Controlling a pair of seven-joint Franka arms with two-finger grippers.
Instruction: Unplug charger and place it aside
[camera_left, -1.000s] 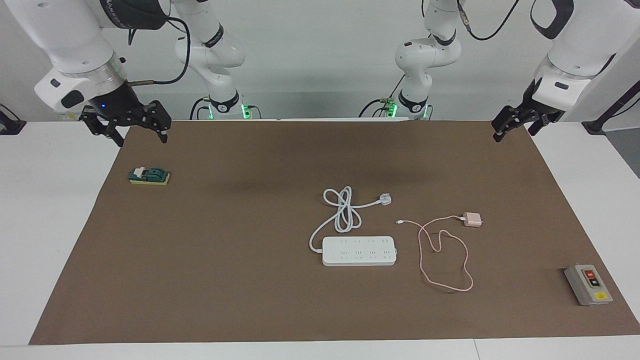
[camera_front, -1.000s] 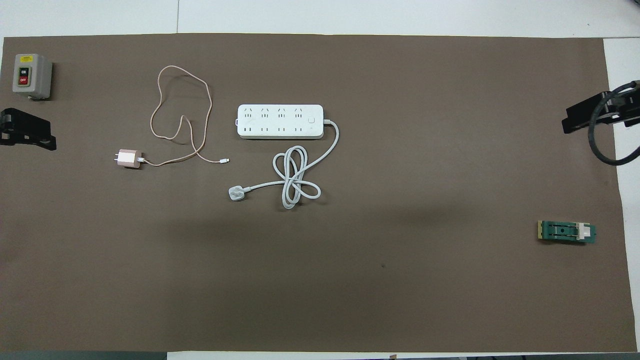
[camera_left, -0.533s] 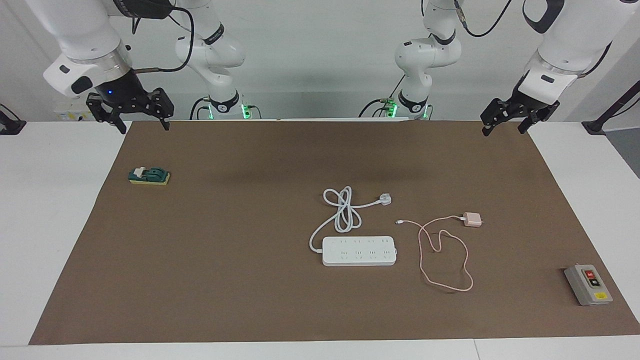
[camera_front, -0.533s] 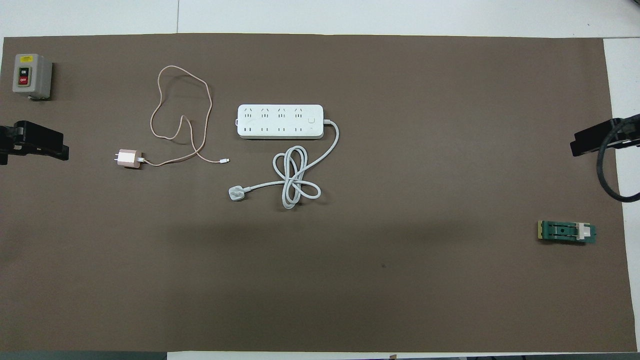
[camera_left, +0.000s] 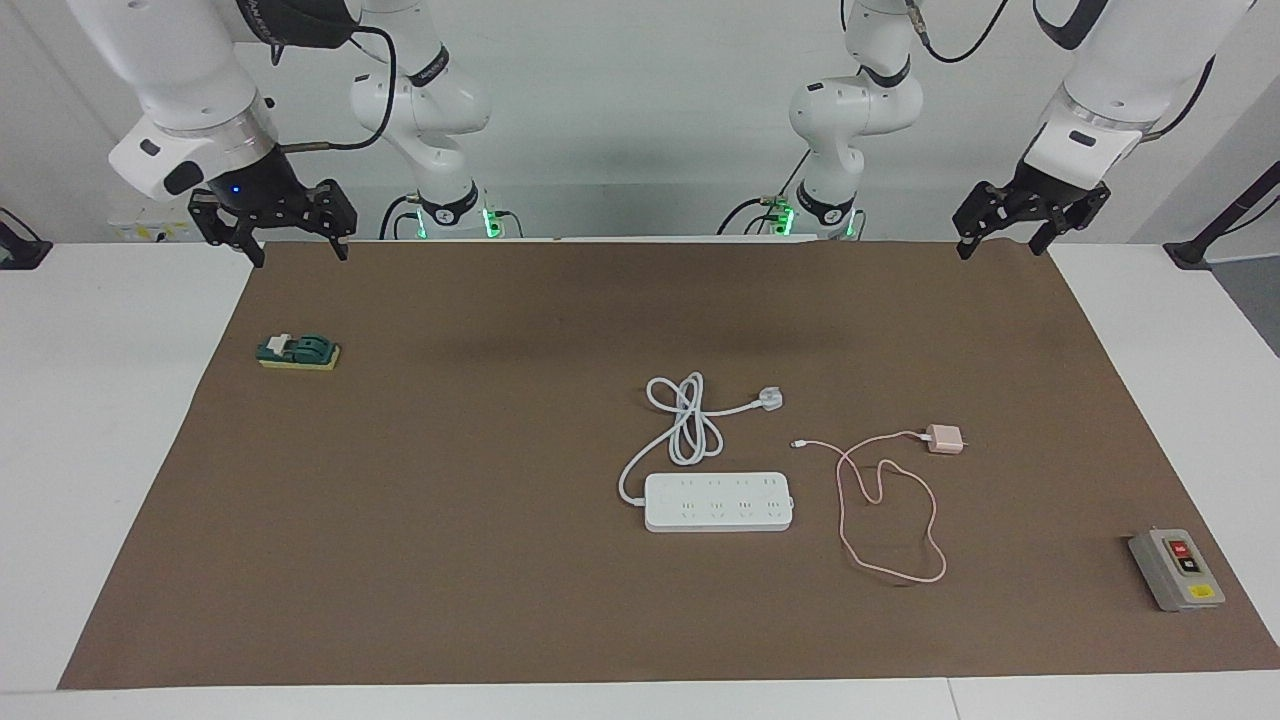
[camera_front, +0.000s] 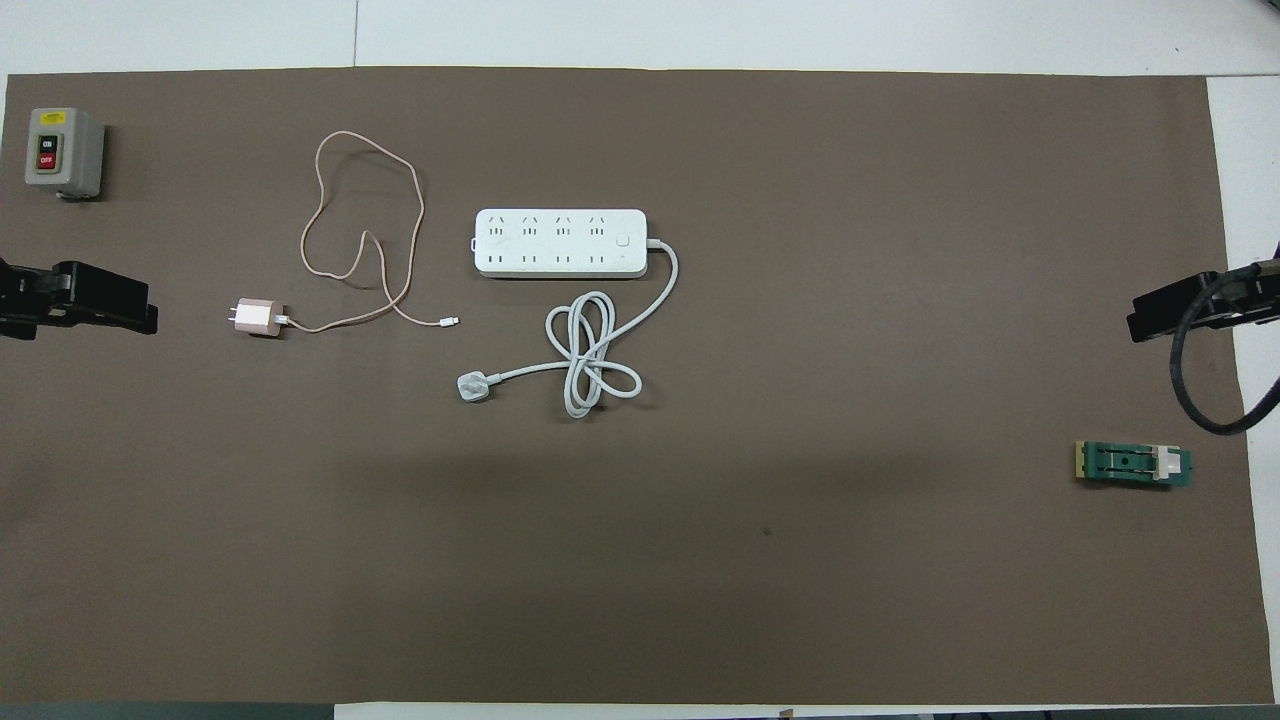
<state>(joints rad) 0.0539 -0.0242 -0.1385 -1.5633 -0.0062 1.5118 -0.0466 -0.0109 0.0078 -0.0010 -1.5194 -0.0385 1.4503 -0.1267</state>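
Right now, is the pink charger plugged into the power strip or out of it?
Out. The charger lies on the mat apart from the power strip, toward the left arm's end, its prongs bare.

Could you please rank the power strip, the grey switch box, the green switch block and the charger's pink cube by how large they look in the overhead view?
1. power strip
2. green switch block
3. grey switch box, a close call with the block
4. charger cube

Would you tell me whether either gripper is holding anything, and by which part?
Nothing is held: the left gripper and right gripper hang open; the charger lies on the mat.
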